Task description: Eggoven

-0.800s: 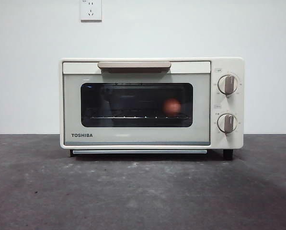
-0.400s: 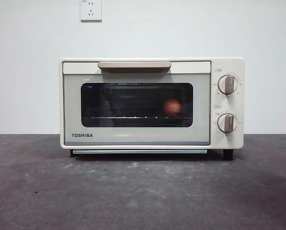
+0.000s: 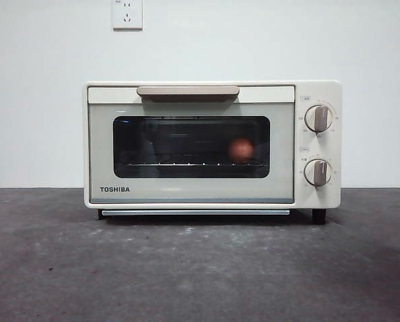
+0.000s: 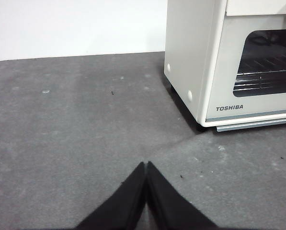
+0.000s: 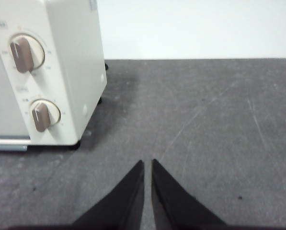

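A cream TOSHIBA toaster oven (image 3: 193, 191) stands in the middle of the table with its door closed. Behind its dark glass window, a reddish-brown egg (image 3: 240, 149) rests on the wire rack, toward the right side. The beige handle (image 3: 187, 90) runs along the door's top, and two knobs (image 3: 318, 118) sit on the right panel. My left gripper (image 4: 146, 165) is shut and empty, low over the table off the oven's (image 4: 195, 57) left front corner. Off the oven's (image 5: 71, 62) right side, my right gripper (image 5: 147, 163) is shut and empty too.
The table is a dark grey mat (image 3: 200, 268) with pale scuffs. A white wall with a power socket (image 3: 126, 13) stands behind the oven. Neither arm shows in the front view.
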Robot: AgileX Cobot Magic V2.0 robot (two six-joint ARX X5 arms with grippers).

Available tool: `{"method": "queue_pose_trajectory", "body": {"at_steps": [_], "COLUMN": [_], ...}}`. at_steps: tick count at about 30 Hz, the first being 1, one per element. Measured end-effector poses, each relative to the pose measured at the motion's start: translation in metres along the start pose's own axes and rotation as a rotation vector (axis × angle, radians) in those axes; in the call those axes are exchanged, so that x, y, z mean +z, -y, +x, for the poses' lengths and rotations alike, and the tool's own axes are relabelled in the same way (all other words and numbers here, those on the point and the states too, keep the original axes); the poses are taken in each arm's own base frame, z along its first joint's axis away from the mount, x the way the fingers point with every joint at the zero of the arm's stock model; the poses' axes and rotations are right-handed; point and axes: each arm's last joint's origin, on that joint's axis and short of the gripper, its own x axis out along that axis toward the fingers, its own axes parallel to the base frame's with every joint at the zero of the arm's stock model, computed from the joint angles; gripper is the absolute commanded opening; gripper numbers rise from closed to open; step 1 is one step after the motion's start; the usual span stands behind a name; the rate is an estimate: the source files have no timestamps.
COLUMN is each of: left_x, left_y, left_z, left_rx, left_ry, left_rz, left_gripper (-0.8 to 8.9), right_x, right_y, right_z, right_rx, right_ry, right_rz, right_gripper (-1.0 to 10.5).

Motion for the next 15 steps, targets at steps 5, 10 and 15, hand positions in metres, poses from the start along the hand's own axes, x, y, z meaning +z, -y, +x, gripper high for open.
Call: {"method": "queue_pose_trajectory", "body": {"at_steps": [5,10,15], "left_x": [0.0000,0.0000,0.0000], "left_y": [0.0000,0.0000,0.0000], "left_z": [0.0000,0.0000,0.0000], "left_rx": [0.000,0.000,0.000], "left_ry": [0.000,0.000,0.000], "left_rz": [0.000,0.000,0.000], "left_gripper": [0.08,0.08,0.08], "right_x": [0.0008,0.0008,0.0008], "right_y": [0.0000,0.0000,0.0000], "right_z": [0.0000,0.0000,0.0000], "right_rx": [0.000,0.000,0.000], "right_ry": [0.008,0.008,0.008], "right_rz": [0.000,-0.001,-0.001], "right_gripper": [0.0,0.0,0.0]}}
